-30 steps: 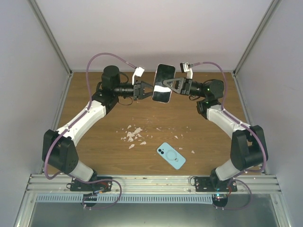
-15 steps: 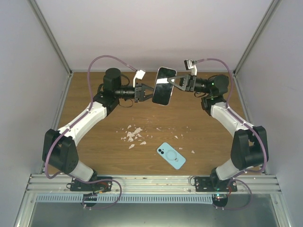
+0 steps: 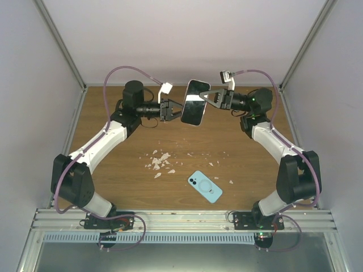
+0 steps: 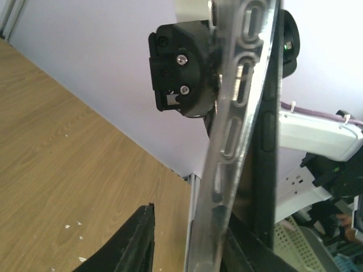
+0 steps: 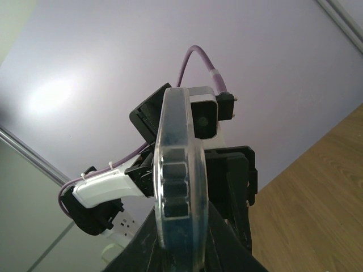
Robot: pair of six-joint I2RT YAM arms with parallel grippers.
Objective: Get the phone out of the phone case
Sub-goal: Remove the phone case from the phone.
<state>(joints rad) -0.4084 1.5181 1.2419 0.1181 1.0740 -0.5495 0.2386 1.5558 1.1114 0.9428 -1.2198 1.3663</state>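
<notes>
A phone in a clear case point(image 3: 194, 103) hangs in the air over the far middle of the table, held on edge between both arms. My right gripper point(image 3: 205, 97) is shut on its right edge; in the right wrist view the clear case point(image 5: 178, 170) sits tight between my fingers point(image 5: 181, 249). My left gripper point(image 3: 177, 109) is open around the left edge. In the left wrist view the clear case rim point(image 4: 232, 141) stands beside the dark phone edge point(image 4: 266, 141), and one left finger point(image 4: 136, 243) stays apart from the case.
A light blue phone-shaped item with a ring mark point(image 3: 205, 186) lies flat on the wooden table point(image 3: 102, 130) near the front middle. White scraps point(image 3: 159, 161) are scattered left of it. Grey walls close in the back and both sides.
The right wrist has moved slightly to the right. The held phone has tilted and shifted slightly left and down. The left arm has barely moved.
</notes>
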